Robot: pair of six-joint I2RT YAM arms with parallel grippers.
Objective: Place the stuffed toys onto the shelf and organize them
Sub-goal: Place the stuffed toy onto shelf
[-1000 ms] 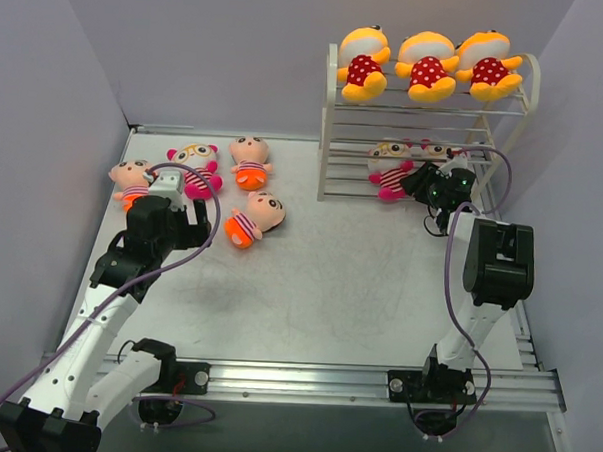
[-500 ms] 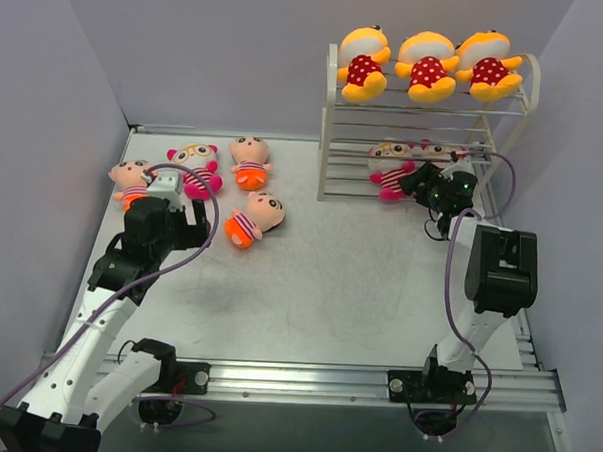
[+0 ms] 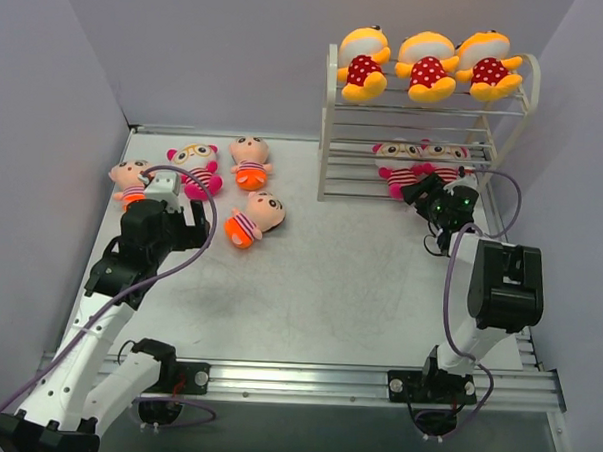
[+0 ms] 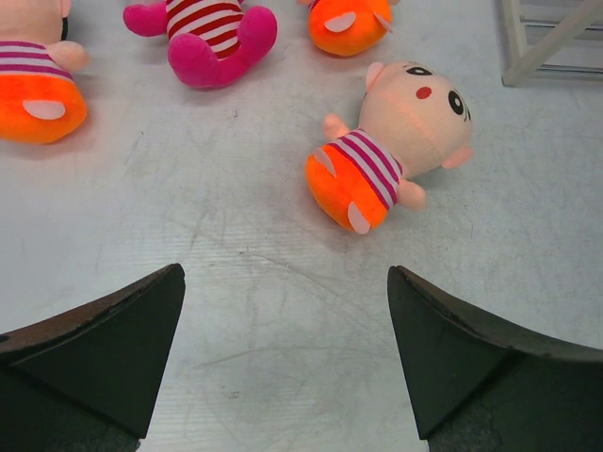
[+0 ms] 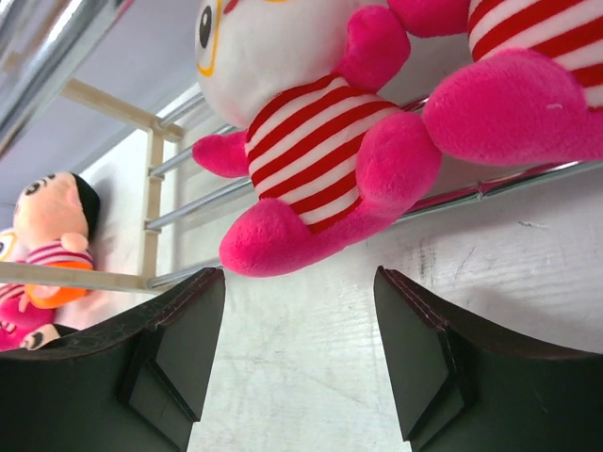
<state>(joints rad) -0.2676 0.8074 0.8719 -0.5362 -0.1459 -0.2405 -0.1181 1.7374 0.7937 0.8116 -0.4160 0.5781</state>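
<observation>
The white wire shelf [image 3: 331, 117] stands at the back right. Three yellow-orange polka-dot dolls [image 3: 426, 66] sit on its top tier. Two pink-striped dolls [image 3: 396, 160] [image 3: 442, 157] sit side by side on the bottom tier, and both show in the right wrist view [image 5: 301, 141] [image 5: 528, 85]. My right gripper [image 3: 423, 189] [image 5: 300, 358] is open and empty, just in front of them. A third pink-striped doll [image 3: 197, 168] and three peach dolls [image 3: 131, 179] [image 3: 250, 161] [image 3: 254, 218] lie on the table at the left. My left gripper [image 3: 199, 225] [image 4: 285, 348] is open and empty, short of the nearest peach doll [image 4: 391, 141].
Grey walls close in the table on the left, back and right. The shelf's middle tier [image 3: 416, 116] holds nothing. A shelf leg [image 4: 542, 47] shows at the top right of the left wrist view.
My right gripper has let go of the pink-striped doll and drawn back a little; that doll now sits on the bottom tier beside the other. The left arm has barely moved.
</observation>
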